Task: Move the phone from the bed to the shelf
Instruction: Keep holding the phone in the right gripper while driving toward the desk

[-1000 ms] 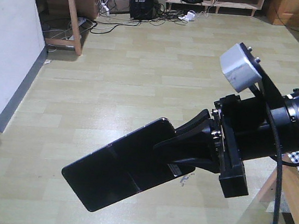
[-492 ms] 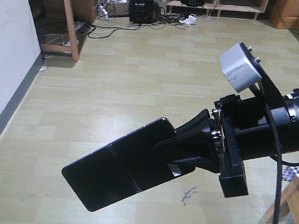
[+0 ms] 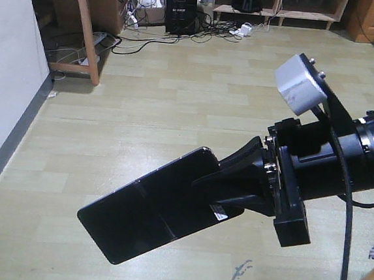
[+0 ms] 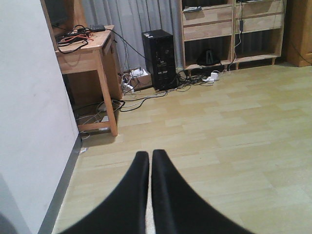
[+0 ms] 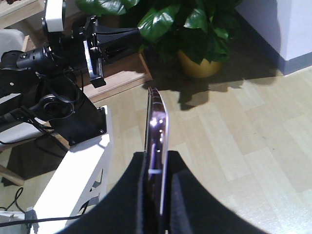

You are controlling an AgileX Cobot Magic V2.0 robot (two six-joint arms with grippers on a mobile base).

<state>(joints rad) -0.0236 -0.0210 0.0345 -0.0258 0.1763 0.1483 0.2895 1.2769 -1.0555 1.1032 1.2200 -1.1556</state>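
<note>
right end effector [image 3: 209, 170]: black, tapered | camera [image 3: 300, 84]: grey box | cable [image 3: 344, 258]: black

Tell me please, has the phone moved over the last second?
Yes, forward: beside the phone, the floor mark has slid down-frame, towards the camera.

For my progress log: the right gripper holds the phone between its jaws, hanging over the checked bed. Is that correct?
Not quite. The right gripper does hold the phone between its jaws, but it hangs over the pale plank floor, not the checked bed. The exterior front-facing view shows this plainly.
</note>
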